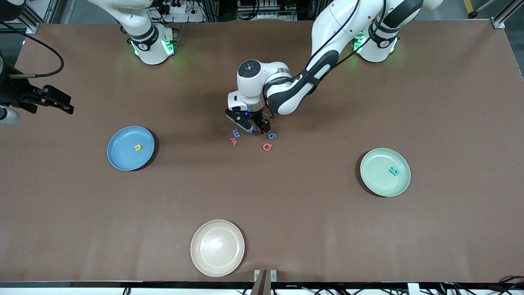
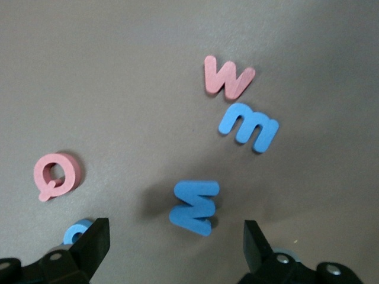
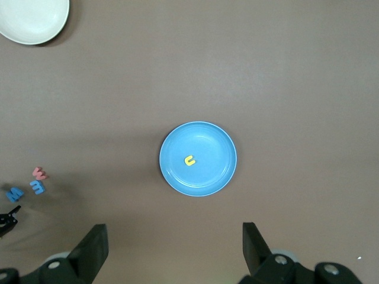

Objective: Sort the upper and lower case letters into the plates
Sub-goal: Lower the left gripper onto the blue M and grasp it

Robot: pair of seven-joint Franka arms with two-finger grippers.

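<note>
The right pincer (image 1: 61,104) hung with its jaws wide and empty, well up over the right arm's end of the desk (image 1: 82,213), where the sky-blue plate (image 1: 118,157) held a yellow "u" (image 1: 138,147). Toward the desk's middle the left pincer (image 1: 256,125), jaws spread, straddled a blue "M" (image 2: 195,207) lying flat without touching it, its long axis running across the gap between the fingers; beside it lay a blue "m" (image 2: 249,126), a red "w" (image 2: 227,80), a red "Q" (image 2: 55,175) and a blue "a" (image 1: 272,135). The cream dish (image 1: 204,262) sat nearest the front camera, and the mint-green plate (image 1: 376,180) at the left arm's end held a teal "b" (image 1: 394,171).
</note>
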